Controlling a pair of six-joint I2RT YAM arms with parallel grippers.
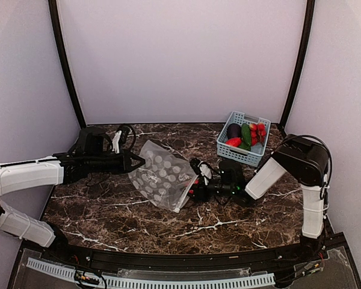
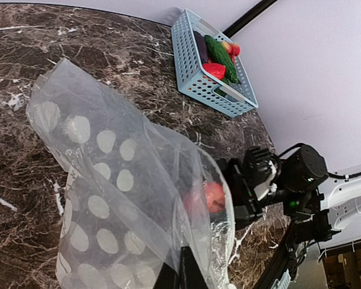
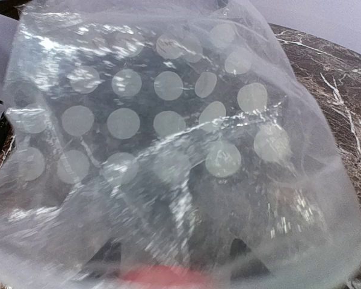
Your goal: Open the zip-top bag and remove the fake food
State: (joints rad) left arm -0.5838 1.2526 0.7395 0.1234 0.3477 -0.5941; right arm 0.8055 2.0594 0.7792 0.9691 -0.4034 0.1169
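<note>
The zip-top bag (image 1: 162, 174), clear with pale dots, hangs tilted over the table's middle, and my left gripper (image 1: 138, 161) is shut on its left side. In the left wrist view the bag (image 2: 102, 180) drapes over the dark fingers (image 2: 189, 271). My right gripper (image 1: 200, 179) is at the bag's right mouth. A red piece of fake food (image 2: 213, 195) sits just inside that mouth, by the right gripper (image 2: 240, 186). Through the bag (image 3: 168, 120) in the right wrist view, the red piece (image 3: 162, 276) lies between the spread dark fingers (image 3: 102, 259).
A light-blue slotted basket (image 1: 237, 155) stands at the back right, holding a dark eggplant (image 1: 233, 130), a green piece (image 1: 245, 133), a red piece (image 1: 233, 142) and red balls (image 1: 257, 129). The basket (image 2: 198, 78) also shows in the left wrist view. Walls enclose the table.
</note>
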